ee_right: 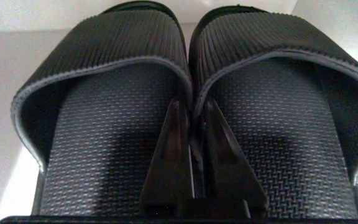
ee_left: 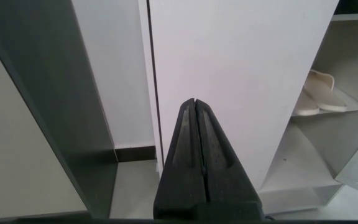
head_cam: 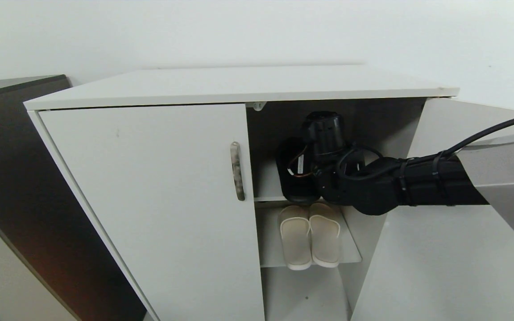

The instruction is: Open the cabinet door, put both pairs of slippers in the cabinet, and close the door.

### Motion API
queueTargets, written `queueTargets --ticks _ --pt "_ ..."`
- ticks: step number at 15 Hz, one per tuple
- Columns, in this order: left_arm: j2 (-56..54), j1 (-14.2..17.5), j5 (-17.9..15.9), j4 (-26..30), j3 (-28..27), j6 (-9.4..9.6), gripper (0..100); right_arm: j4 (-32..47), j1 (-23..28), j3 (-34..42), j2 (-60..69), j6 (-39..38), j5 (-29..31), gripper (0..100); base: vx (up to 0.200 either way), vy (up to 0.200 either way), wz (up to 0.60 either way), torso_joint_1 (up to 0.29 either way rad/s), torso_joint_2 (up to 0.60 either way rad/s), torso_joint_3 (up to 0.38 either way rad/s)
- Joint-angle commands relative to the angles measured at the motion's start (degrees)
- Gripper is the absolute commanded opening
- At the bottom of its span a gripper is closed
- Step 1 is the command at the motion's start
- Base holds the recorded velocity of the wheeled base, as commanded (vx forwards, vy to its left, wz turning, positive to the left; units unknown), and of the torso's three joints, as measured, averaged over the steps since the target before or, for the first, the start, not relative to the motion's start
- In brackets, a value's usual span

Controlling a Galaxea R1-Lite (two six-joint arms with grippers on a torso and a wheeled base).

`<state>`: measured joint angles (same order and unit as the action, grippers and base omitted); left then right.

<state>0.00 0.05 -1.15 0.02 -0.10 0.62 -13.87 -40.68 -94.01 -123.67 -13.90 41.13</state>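
**Black pair at the upper shelf, white pair already in**

From the head camera, I saw the cabinet (head_cam: pixel 239 84) with its left door (head_cam: pixel 150 200) closed and its right door (head_cam: pixel 440 258) swung wide open. The right arm (head_cam: pixel 417 185) reached into the open half at the height of the upper shelf (head_cam: pixel 268 198). The black slippers (head_cam: pixel 292 178) stood at its tip, just above that shelf; I could not tell whether they touched it. The white slippers (head_cam: pixel 310 236) lay side by side on the middle shelf (head_cam: pixel 270 249), toes inward and heels at the front edge.

In the left wrist view, the left claw (ee_left: pixel 195 102) was pressed closed with nothing in it, hanging in front of the closed door. The white pair showed on its shelf beyond the door's edge.

In the right wrist view, the right claw (ee_right: pixel 194 104) was pinched onto the black pair where the two inner walls met, so one grip held both. The ribbed straps arched just beyond the fingers (ee_right: pixel 178 124).

I judged these slippers to be light, soft and bendy. Their patterned soles and ribbed straps should give good friction. That shared middle seam seemed the right place to hold them. The soft walls could flex, though, and one slipper might slide free, so I would have set them flat before letting go.
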Motion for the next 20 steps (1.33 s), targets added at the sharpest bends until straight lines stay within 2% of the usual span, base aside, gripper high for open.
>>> queueTargets --ticks 1,11,12,16,20 --pt "0.09 0.04 -0.08 -0.02 0.01 -0.01 0 -0.01 0.16 -0.38 -1.04 0.01 0.00 0 0.000 0.000 0.00 0.000 0.00 0.000" --pt "0.09 0.04 -0.08 -0.02 0.01 -0.01 0 -0.01 0.16 0.23 -1.39 -0.43 0.00 0 0.000 0.000 0.00 0.000 0.00 0.000" --pt "0.09 0.04 -0.08 -0.02 0.01 -0.01 0 0.07 0.07 0.32 -1.39 -0.69 0.00 100 0.000 0.000 0.00 0.000 0.00 0.000" --pt "0.09 0.04 0.00 -0.02 0.01 -0.01 0 -0.10 -1.16 3.66 1.51 -1.22 0.00 100 0.000 0.000 0.00 0.000 0.00 0.000" --pt "0.09 0.04 -0.08 0.06 0.01 -0.01 0 -0.63 -4.23 12.54 9.15 -2.01 0.53 100 0.000 0.000 0.00 0.000 0.00 0.000"
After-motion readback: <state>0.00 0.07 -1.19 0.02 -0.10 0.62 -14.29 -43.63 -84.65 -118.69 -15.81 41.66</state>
